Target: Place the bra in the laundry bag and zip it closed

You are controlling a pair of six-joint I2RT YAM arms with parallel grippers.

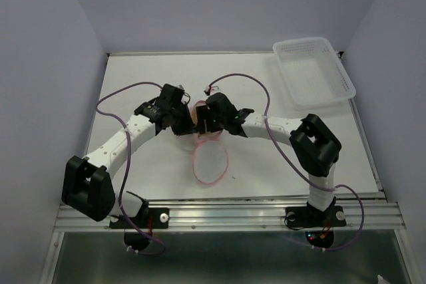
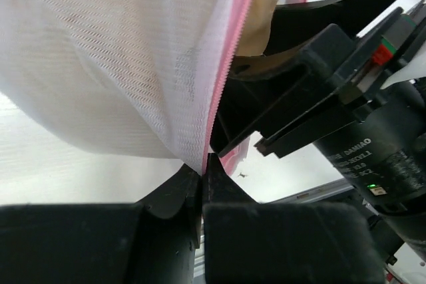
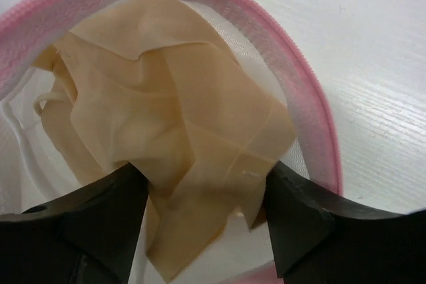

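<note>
The laundry bag (image 1: 210,161), white mesh with a pink zipper rim (image 3: 315,101), hangs lifted between both arms at the table's middle. My left gripper (image 2: 202,165) is shut on the rim's edge (image 2: 226,78) and holds the mouth up. The tan bra (image 3: 173,111) lies crumpled inside the bag's open mouth. My right gripper (image 3: 206,187) sits in that mouth with its fingers (image 3: 299,214) spread wide on either side of the bra's lower folds, not pinching them. In the left wrist view the bra (image 2: 263,11) shows behind the rim, next to the right gripper's black body (image 2: 319,98).
A clear rectangular plastic basket (image 1: 313,71) stands at the back right corner of the white table (image 1: 146,78). Purple cables loop over both arms. The metal rail with the arm bases runs along the near edge (image 1: 226,214).
</note>
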